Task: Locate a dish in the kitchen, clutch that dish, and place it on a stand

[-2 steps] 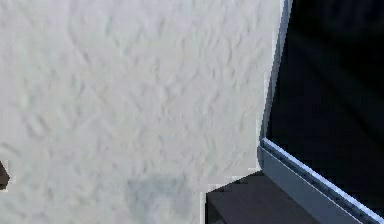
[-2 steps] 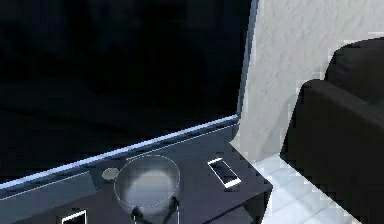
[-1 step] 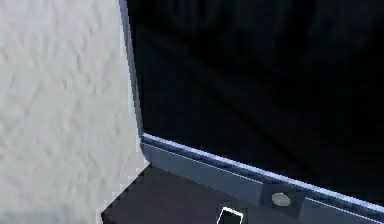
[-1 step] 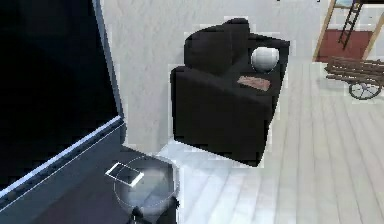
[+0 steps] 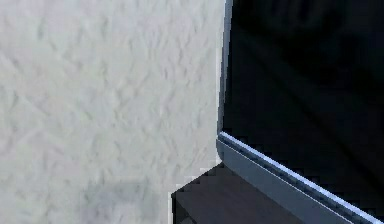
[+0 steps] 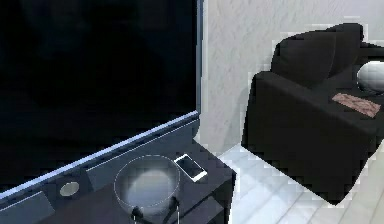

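Glassy dish, glossy screen, rough wall

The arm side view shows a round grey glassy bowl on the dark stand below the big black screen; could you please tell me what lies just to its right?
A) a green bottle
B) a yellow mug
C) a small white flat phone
C: the small white flat phone lies on the dark stand just right of the round grey glassy bowl.

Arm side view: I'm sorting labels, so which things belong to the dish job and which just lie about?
Job: bowl; stand.
Lying about: phone; television; sofa; pale round thing on the sofa.
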